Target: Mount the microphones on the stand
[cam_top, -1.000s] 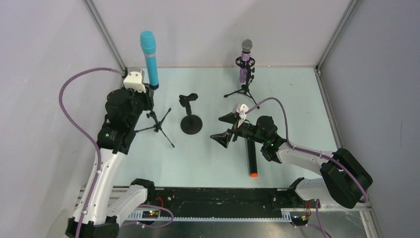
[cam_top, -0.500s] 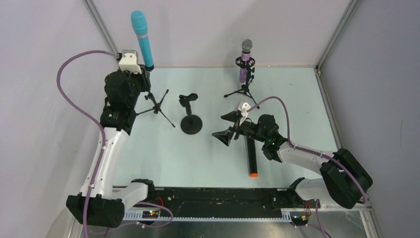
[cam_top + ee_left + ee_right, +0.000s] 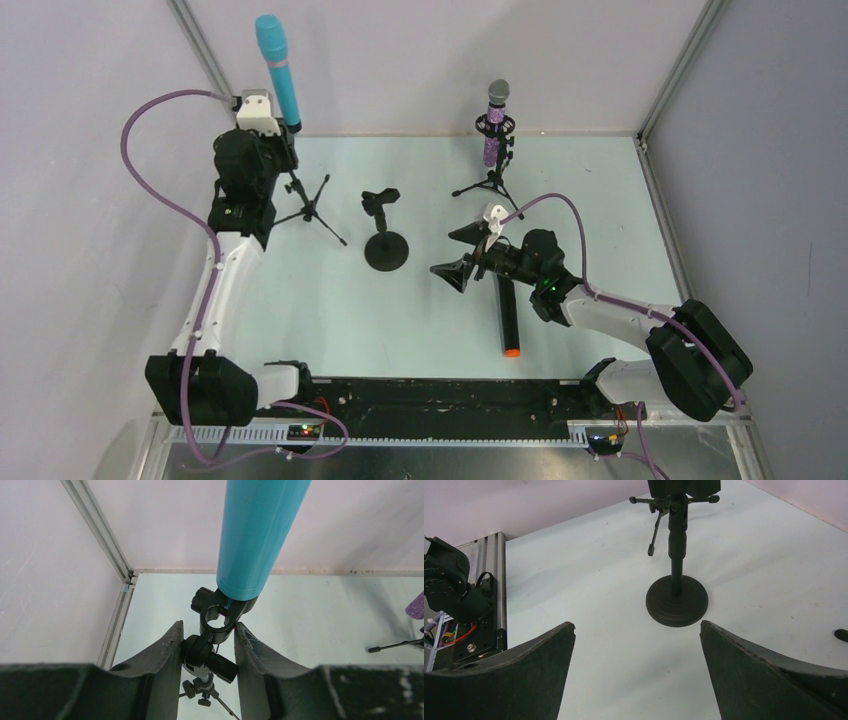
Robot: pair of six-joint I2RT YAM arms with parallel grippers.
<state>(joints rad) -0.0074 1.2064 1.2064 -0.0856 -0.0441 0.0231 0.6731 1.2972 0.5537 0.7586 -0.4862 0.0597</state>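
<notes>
The light-blue microphone (image 3: 277, 68) (image 3: 257, 530) stands upright in the clip of a black tripod stand (image 3: 310, 208) near the back left corner. My left gripper (image 3: 287, 168) (image 3: 207, 630) is shut on that stand's head joint (image 3: 210, 650), just under the clip. The purple glittery microphone (image 3: 494, 125) sits in a second tripod stand (image 3: 490, 182) at the back. Flat on the table lies the black microphone (image 3: 509, 318) with its orange end toward me. My right gripper (image 3: 452, 257) (image 3: 636, 627) hangs open beside it, facing the round-base stand (image 3: 385, 245) (image 3: 677, 600), whose clip is empty.
Metal frame posts (image 3: 210, 70) and grey walls close in the back corners, and the left arm works close to the left one. A purple cable (image 3: 160, 150) loops off the left wrist. The arm-mounting rail (image 3: 430, 400) runs along the near edge.
My left gripper has carried the tripod stand and the light-blue microphone back and to the left, toward the corner. The right arm has hardly moved.
</notes>
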